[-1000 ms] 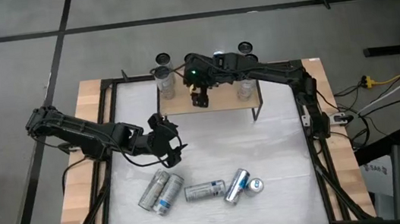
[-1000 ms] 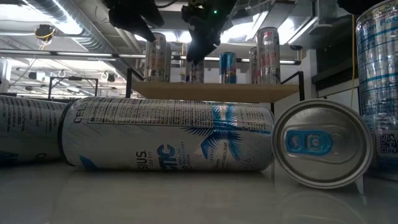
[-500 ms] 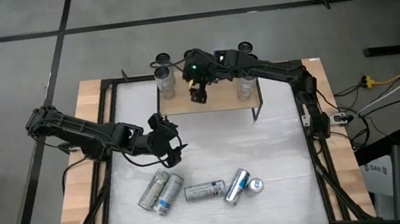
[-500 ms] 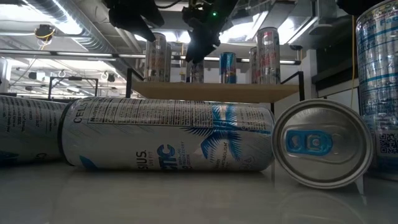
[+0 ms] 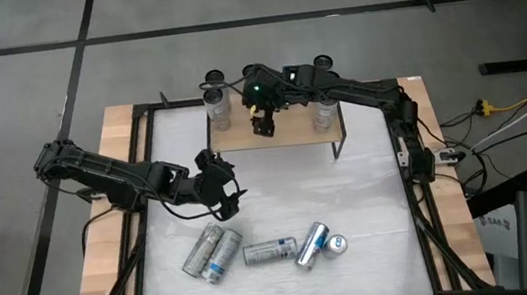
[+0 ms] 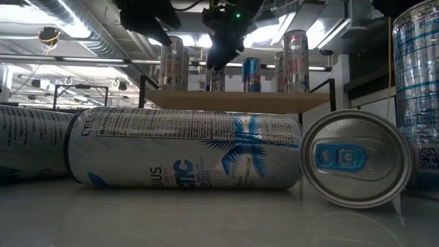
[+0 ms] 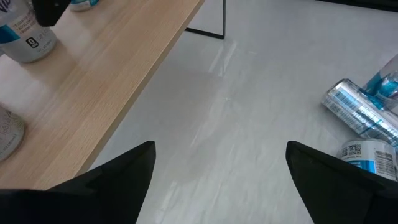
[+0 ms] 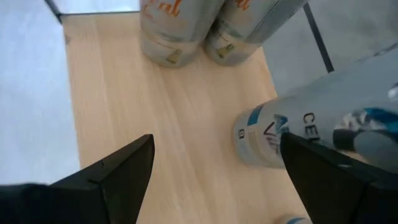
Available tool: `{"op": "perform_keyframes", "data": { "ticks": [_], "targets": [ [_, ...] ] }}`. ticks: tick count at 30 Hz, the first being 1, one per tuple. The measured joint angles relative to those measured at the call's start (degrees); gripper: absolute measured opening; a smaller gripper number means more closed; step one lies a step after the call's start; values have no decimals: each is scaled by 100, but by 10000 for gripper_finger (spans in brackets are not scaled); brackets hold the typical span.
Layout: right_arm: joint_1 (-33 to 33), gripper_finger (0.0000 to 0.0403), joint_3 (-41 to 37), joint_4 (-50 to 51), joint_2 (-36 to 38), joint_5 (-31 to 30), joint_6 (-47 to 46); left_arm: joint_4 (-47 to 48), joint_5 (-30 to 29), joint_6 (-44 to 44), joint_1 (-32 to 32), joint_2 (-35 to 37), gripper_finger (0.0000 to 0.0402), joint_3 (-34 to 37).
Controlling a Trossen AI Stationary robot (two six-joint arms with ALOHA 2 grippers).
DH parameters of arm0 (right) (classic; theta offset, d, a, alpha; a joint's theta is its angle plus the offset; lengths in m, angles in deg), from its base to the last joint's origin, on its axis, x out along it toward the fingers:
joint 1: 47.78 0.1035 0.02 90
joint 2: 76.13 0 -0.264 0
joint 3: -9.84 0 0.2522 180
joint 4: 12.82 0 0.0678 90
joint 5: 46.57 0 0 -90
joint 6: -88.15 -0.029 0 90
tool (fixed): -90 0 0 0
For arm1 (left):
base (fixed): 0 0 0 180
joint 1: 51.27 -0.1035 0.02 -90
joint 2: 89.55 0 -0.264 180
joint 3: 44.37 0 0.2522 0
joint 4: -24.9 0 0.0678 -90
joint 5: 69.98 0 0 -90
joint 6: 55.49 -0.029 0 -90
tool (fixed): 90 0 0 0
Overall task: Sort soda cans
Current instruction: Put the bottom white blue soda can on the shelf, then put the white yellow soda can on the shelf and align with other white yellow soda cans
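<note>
Several soda cans lie on their sides on the white table near its front edge (image 5: 270,251), one of them a blue-labelled can (image 6: 185,147). More stand upright on the wooden shelf (image 5: 287,134) at the far side. My right gripper (image 5: 261,128) hangs open above the shelf, next to an upright blue-labelled can (image 8: 267,134) that stands outside its fingers. Two more upright cans (image 8: 186,28) stand farther along the shelf. My left gripper (image 5: 225,205) hovers open over the bare table left of centre, nothing between its fingers (image 7: 221,146).
A black metal frame edges the table (image 5: 147,182), and the shelf stands on thin black legs (image 5: 336,151). One can (image 5: 336,244) stands upright at the right end of the lying row. Bare white table shows between the shelf and the lying cans.
</note>
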Motion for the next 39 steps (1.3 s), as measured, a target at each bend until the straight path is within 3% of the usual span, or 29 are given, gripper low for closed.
{"op": "perform_keyframes", "data": {
  "ticks": [16,24,32,39],
  "targets": [
    [1166,344,2,1255,974,-19,3,-39,2,7,-1,0,354,0],
    [1852,344,4,2464,1600,-7,-51,-46,44,603,-1,0,354,0],
    [2262,344,-165,2962,2068,-8,-723,-164,1261,1585,49,0,354,0],
    [2750,344,-1895,1770,3000,-13,-966,248,2012,3233,655,0,353,0]
  ]
}}
